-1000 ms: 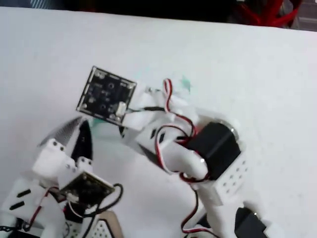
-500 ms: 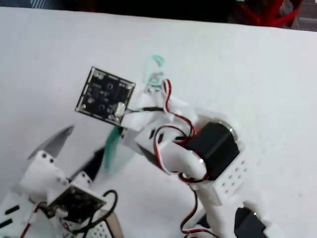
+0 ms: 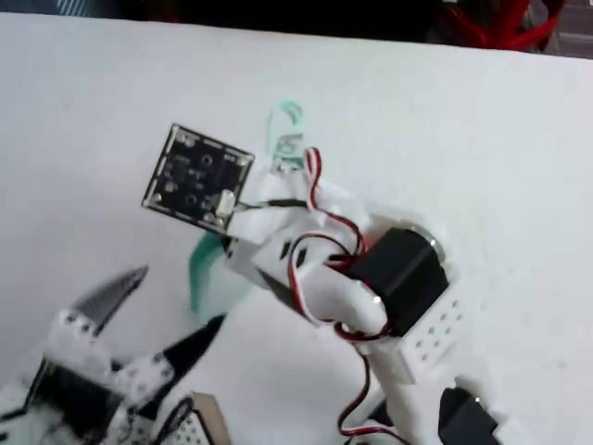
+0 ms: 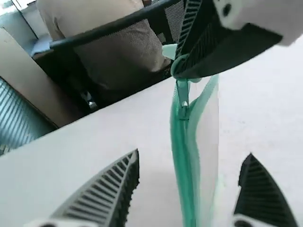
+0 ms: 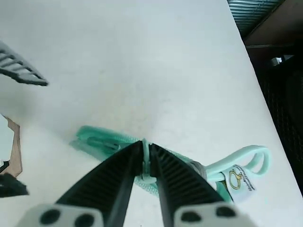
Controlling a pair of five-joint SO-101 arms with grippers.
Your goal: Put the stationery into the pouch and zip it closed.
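Two ribbed right jaws pinch the mint pouch's zipper pull; left jaws gape.

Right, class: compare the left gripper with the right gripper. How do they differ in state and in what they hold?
The left gripper is open wide, while the right gripper is shut. The right gripper clamps the zipper pull of the pouch. The left gripper holds nothing, and its fingers stand either side of the pouch with a gap on each side. Both have dark ribbed fingers, and both are at the same green pouch.
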